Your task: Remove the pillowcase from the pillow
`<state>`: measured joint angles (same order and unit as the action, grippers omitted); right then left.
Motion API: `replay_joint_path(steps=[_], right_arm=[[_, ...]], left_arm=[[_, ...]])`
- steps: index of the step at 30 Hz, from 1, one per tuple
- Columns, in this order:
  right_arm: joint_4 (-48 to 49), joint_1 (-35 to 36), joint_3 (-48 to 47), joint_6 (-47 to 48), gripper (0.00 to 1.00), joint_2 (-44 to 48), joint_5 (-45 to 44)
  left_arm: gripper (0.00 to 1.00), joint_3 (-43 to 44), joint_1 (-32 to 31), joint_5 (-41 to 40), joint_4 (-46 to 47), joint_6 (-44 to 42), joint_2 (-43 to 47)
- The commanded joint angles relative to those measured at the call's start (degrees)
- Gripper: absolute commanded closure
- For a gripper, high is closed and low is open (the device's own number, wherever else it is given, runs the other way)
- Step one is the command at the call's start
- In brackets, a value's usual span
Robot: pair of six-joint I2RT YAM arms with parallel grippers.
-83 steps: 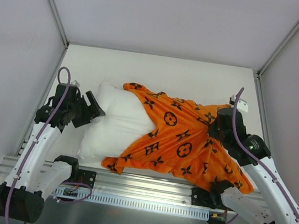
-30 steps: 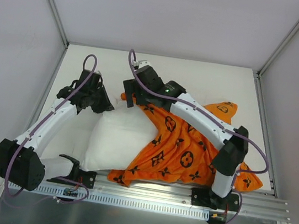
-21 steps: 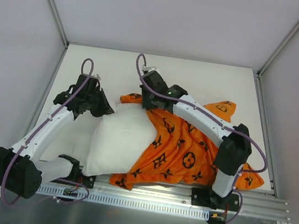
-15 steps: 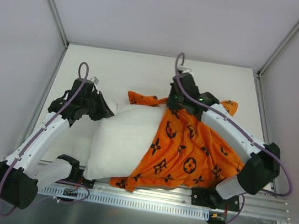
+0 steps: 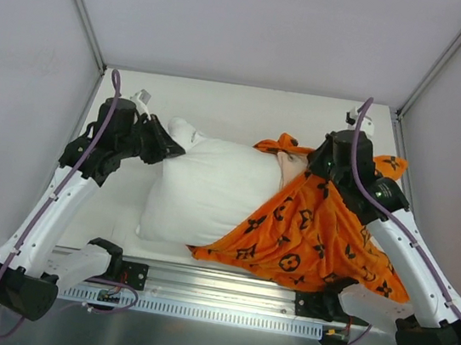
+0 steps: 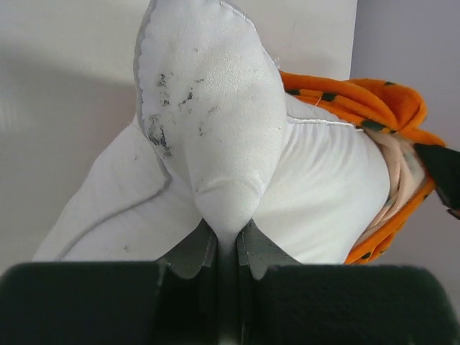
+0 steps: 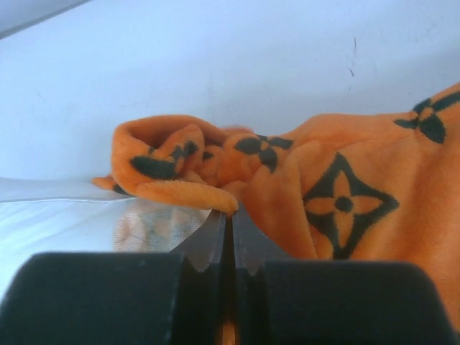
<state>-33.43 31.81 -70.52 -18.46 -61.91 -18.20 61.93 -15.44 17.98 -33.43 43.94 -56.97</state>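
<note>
The white pillow lies across the table's middle, most of it bare. My left gripper is shut on its far-left corner, and the left wrist view shows that corner pinched between the jaws at my left gripper. The orange pillowcase with black motifs covers only the pillow's right end and drapes to the front right. My right gripper is shut on its bunched upper edge. In the right wrist view, my right gripper grips a fold of the pillowcase, with the pillow at lower left.
Grey walls enclose the white table on three sides. A metal rail with both arm bases runs along the front edge, and the pillowcase's hem hangs close to it. Bare tabletop shows behind the pillow.
My right gripper closed on the pillowcase's upper edge and swung from back-left to the right, peeling it off most of the pillow. The left gripper closed on the pillow corner.
</note>
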Motion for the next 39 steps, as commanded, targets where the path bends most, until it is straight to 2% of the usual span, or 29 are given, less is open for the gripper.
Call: replay_joint_path(steps=[1, 3, 4, 6, 7, 8, 10, 12, 13, 15, 16, 18, 22, 25, 29, 30, 31, 32, 34, 35, 39], right_arm=[[0.39, -1.84, 2.40, -0.26, 0.99, -0.40, -7.03], [-2.42, -1.84, 1.97, -0.09, 0.79, -1.80, -4.50], [-3.13, -1.84, 1.53, 0.44, 0.51, -1.98, -3.96], [-5.23, -1.93, -0.75, 2.62, 0.30, -1.46, -3.95], [-6.63, -1.84, -1.28, 3.07, 0.17, -1.02, -5.52], [-7.00, -2.02, -1.55, 3.69, 0.11, -0.32, -9.97], [-7.52, -3.50, -0.68, 5.79, 0.03, 2.14, -13.34], [-7.44, -10.25, 1.34, 6.15, 0.01, 3.90, -10.73], [-7.35, -16.11, 2.48, 6.15, 0.01, 3.73, -6.72], [-7.26, -21.76, 3.19, 5.89, 0.00, 2.33, -2.83], [-7.26, -26.32, 3.28, 5.63, 0.03, 1.01, -0.46], [-7.26, -30.04, 2.33, 5.63, 0.04, -4.32, 1.84], [-6.83, -38.47, -1.19, 3.78, 0.04, -15.22, 14.64], [-2.27, -40.95, -2.34, 2.03, 0.04, -22.26, 22.83], [0.82, -42.62, -5.06, -0.52, 0.02, -31.13, 28.91], [2.04, -42.54, -5.50, -0.53, 0.11, -32.30, 29.88], [2.75, -42.62, -5.68, -0.87, 0.25, -33.09, 31.45], [3.54, -42.54, -5.33, -1.49, 0.66, -33.88, 32.16], [5.21, -42.54, -5.24, -2.10, 0.95, -33.72, 31.83], [5.13, -42.45, -5.33, -2.28, 0.99, -33.02, 31.04], [3.90, -41.31, -5.24, -0.44, 0.99, -26.70, 19.97]], left_arm=[[1.00, 4.77, 0.76, -4.52, -2.52, 0.00, -0.59], [1.00, 5.13, 1.29, -5.32, -2.52, -0.17, -1.56], [1.00, 5.22, 1.55, -5.32, -2.52, -0.35, -1.91], [1.00, 5.22, 1.99, -4.80, -2.52, -1.40, -3.23], [1.00, 4.78, 2.17, -4.62, -2.52, -1.49, -3.50], [1.00, 4.52, 2.43, -4.36, -2.52, -1.67, -3.76], [1.00, 3.47, 3.05, -4.00, -2.43, -1.93, -4.11], [1.00, 2.32, 3.49, -3.74, -2.34, -2.11, -4.03], [1.00, 1.97, 3.92, -3.65, -2.34, -2.37, -3.85], [1.00, 0.92, 4.54, -3.13, -2.25, -2.37, -3.68], [1.00, 0.65, 4.80, -2.95, -2.25, -2.37, -3.67], [1.00, -0.14, 5.51, -2.51, -2.17, -2.46, -3.41], [1.00, -0.85, 5.86, -1.90, -2.08, -2.63, -3.06], [1.00, -0.94, 6.21, -1.72, -2.08, -2.72, -2.80], [1.00, -1.46, 7.35, -1.19, -2.08, -3.77, -2.10], [1.00, -2.07, 8.23, -0.67, -2.16, -4.30, -1.74], [1.00, -2.77, 9.54, 0.29, -2.17, -4.65, -0.87], [1.00, -4.00, 12.77, 2.91, -2.17, -4.92, -0.51], [1.00, -4.97, 15.08, 5.22, -2.17, -6.06, 0.10], [1.00, -5.33, 17.35, 6.53, -2.17, -7.02, 0.19], [1.00, -5.42, 18.08, 6.02, -2.17, -8.43, 0.10]])
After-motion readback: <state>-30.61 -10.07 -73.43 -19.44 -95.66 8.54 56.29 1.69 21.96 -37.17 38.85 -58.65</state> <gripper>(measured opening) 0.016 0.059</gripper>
